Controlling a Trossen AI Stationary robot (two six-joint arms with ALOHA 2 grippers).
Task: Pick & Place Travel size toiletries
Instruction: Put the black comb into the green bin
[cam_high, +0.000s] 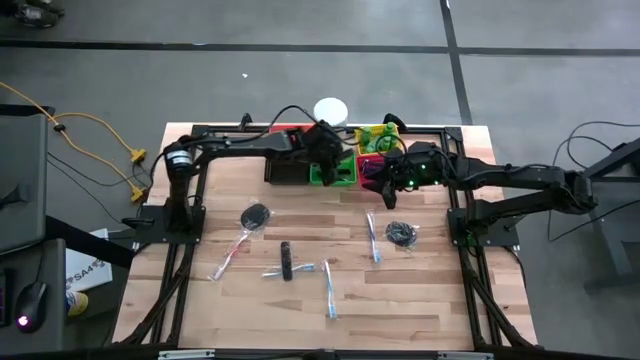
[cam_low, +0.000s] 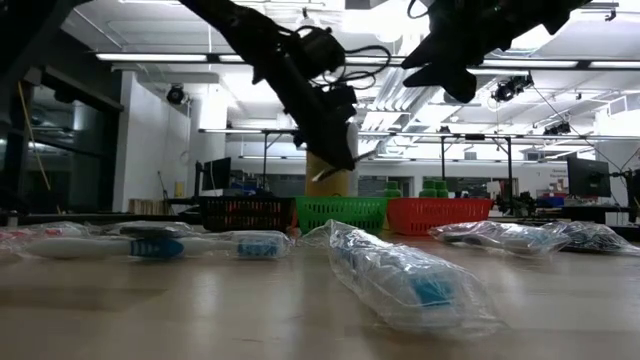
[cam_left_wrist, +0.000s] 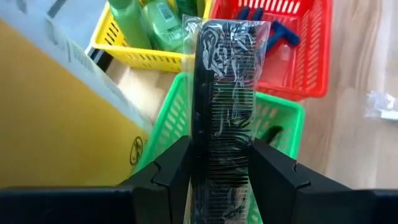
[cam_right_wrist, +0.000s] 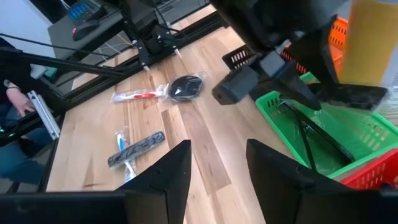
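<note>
My left gripper (cam_left_wrist: 221, 155) is shut on a black comb in clear wrap (cam_left_wrist: 224, 87) and hovers over the green basket (cam_left_wrist: 280, 121), which is also in the high view (cam_high: 335, 172). Black combs (cam_right_wrist: 311, 140) lie inside that basket. My right gripper (cam_right_wrist: 217, 168) is open and empty beside the red basket (cam_high: 372, 168), above the table. On the wood lie dark coiled bundles (cam_high: 255, 215) (cam_high: 402, 233), another black comb (cam_high: 286, 260) and wrapped toothbrushes (cam_high: 372, 238) (cam_high: 330, 292) (cam_high: 232, 250). My left gripper pinches the wrapped black comb between its two fingers (cam_left_wrist: 174, 177) at the comb's near end (cam_left_wrist: 219, 165). The fingers lie along the comb, which sticks out forward past them. It is lifted clear, above the green basket.
A yellow basket with green bottles (cam_left_wrist: 140, 28) stands behind a red basket with blue razors (cam_left_wrist: 280, 34); the red, green and black baskets (cam_high: 288, 165) stand in a row at the table's far edge. A tall yellow-tan cylinder with a white lid (cam_high: 331, 110) stands behind them. Bare wood lies near the table's near edge.
</note>
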